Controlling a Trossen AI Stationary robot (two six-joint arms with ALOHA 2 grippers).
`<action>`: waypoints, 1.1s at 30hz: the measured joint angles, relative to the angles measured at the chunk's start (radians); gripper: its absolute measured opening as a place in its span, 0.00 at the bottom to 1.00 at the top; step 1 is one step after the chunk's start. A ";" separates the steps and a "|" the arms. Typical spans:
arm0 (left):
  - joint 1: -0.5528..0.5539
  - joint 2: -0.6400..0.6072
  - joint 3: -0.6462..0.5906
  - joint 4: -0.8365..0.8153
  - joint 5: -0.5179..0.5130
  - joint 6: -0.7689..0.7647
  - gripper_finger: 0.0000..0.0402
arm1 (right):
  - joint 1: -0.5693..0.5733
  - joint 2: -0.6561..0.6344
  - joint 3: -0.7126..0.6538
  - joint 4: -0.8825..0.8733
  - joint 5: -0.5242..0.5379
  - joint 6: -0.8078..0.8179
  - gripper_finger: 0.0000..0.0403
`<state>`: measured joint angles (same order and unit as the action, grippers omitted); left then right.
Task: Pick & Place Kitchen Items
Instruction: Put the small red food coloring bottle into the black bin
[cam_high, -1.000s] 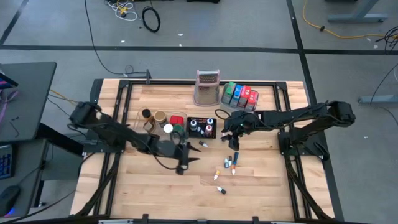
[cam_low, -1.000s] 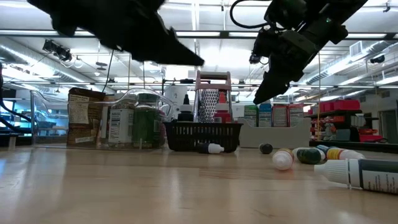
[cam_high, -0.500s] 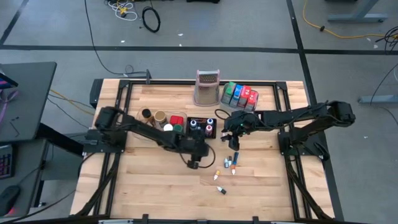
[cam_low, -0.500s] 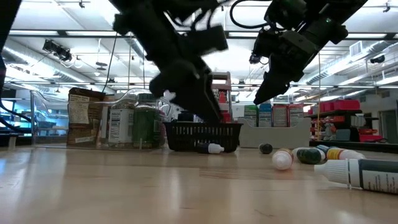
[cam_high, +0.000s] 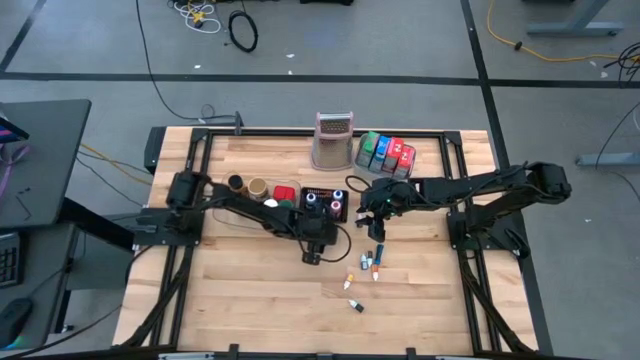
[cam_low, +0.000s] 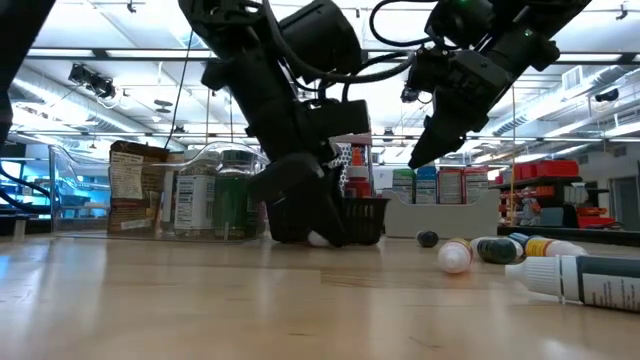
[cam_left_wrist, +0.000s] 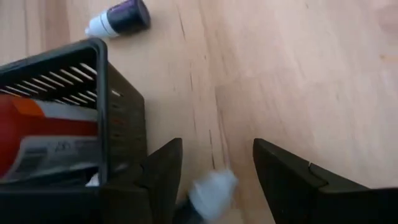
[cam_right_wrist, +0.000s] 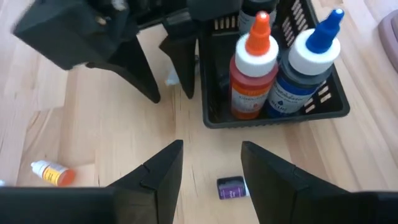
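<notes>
A small white-capped bottle (cam_left_wrist: 211, 188) lies on the table against the near side of the black mesh basket (cam_left_wrist: 121, 124). My left gripper (cam_left_wrist: 214, 171) is open and low over it, one finger on each side (cam_right_wrist: 171, 78). I see no touch. The basket holds an orange-capped bottle (cam_right_wrist: 250, 59) and a blue-capped one (cam_right_wrist: 311, 53). My right gripper (cam_right_wrist: 211, 168) hangs open above the table to the right of the basket (cam_high: 372, 232), holding nothing. A purple-labelled bottle (cam_right_wrist: 231, 186) lies under it.
Several loose bottles (cam_high: 370, 262) lie on the wood near the right arm and toward the near edge (cam_high: 355, 305). A silvery box grater (cam_high: 334, 140) and a grey tray of packets (cam_high: 385, 152) stand at the far edge. Round jars (cam_high: 258, 187) sit left of the basket.
My left gripper has swung toward the table's right edge and come down from well above the table. It has tipped its fingers steeply downward and now sits low at the basket's near side, over the white-capped bottle. My right arm has kept still.
</notes>
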<state>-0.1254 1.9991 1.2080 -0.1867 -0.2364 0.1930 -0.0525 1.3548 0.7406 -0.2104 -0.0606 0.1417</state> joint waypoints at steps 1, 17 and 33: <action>0.005 0.002 0.001 -0.001 0.006 -0.003 0.51 | 0.000 0.000 0.000 0.001 0.000 0.000 0.43; -0.019 -0.001 0.072 -0.128 0.030 -0.022 0.51 | 0.000 0.000 0.000 0.000 0.000 -0.001 0.43; -0.097 0.000 0.126 -0.308 -0.133 -0.771 0.51 | 0.000 0.000 0.000 0.001 0.000 -0.001 0.43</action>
<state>-0.2226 1.9986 1.3344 -0.4949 -0.3690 -0.5785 -0.0525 1.3548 0.7403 -0.2096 -0.0605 0.1409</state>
